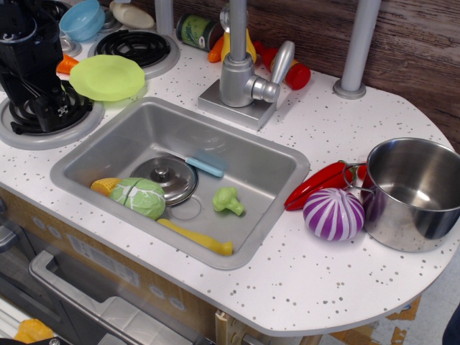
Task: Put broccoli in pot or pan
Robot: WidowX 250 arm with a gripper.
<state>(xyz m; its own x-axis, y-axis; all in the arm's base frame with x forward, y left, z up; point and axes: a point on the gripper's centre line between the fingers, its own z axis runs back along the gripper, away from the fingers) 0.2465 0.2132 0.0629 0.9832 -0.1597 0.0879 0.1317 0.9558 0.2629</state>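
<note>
The black robot arm (pixel 29 57) stands at the upper left edge of the view, reaching downward. Its gripper (pixel 50 108) is dark and cluttered; how the jaws stand cannot be told.

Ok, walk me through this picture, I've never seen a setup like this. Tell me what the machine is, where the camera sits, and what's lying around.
One camera looks down at a toy kitchen counter from the front. The black machine at upper left is the robot arm; its claw hangs over a burner, and I cannot tell whether it is open or holding anything. In the sink lie the small broccoli, a cabbage, a steel lid and a yellow utensil. On the right stands the steel pot, beside a purple onion.
</note>
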